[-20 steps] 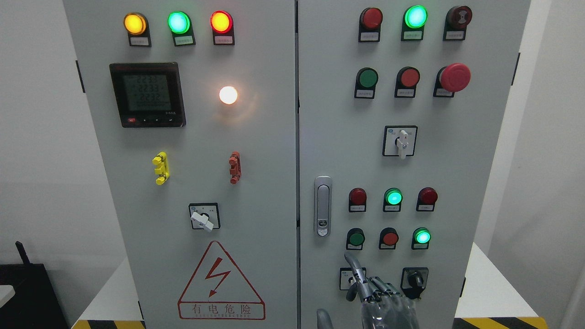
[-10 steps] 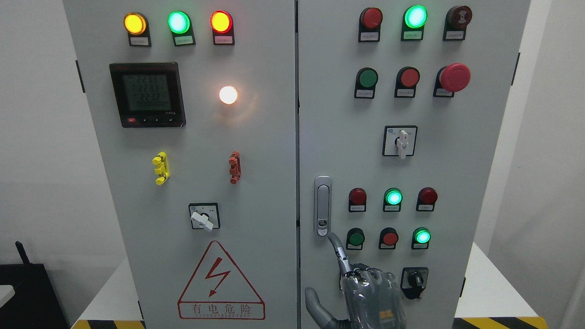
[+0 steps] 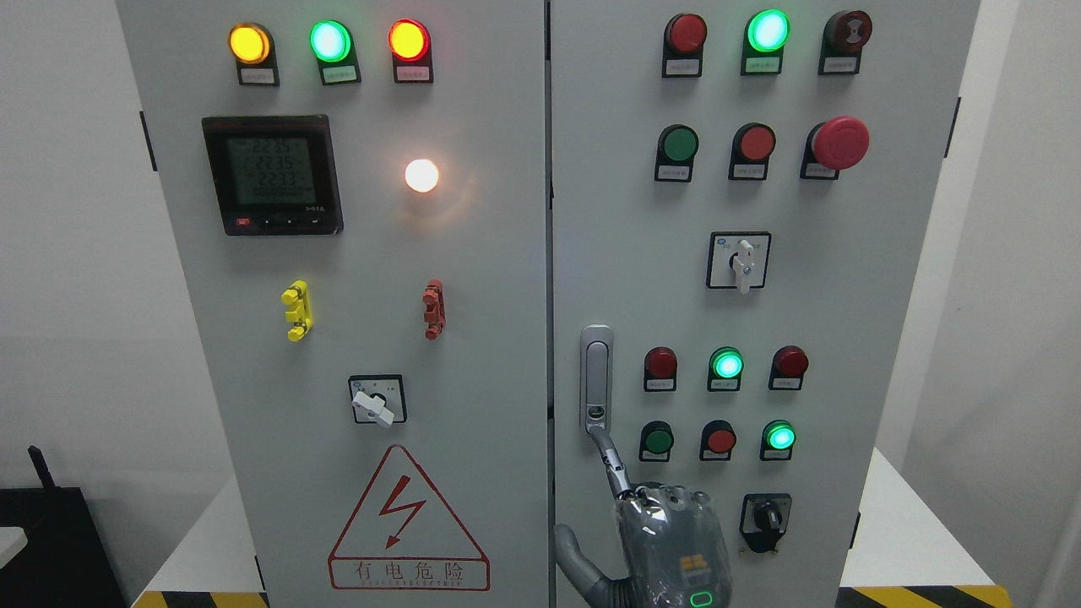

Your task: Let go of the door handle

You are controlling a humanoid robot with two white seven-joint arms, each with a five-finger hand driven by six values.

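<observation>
While its other fingers curl empty, the right hand (image 3: 667,540) fingertips the door handle's (image 3: 596,376) bottom.

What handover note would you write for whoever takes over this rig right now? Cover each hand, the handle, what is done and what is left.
Left hand: not in view.
Right hand: low on the right door, index finger extended with its tip at the lower end of the door handle, other fingers curled, grasping nothing.
Door handle: lying flat in its housing; doors look closed.
Done: finger placed at the handle.
Left: handle apparently not yet released.
</observation>
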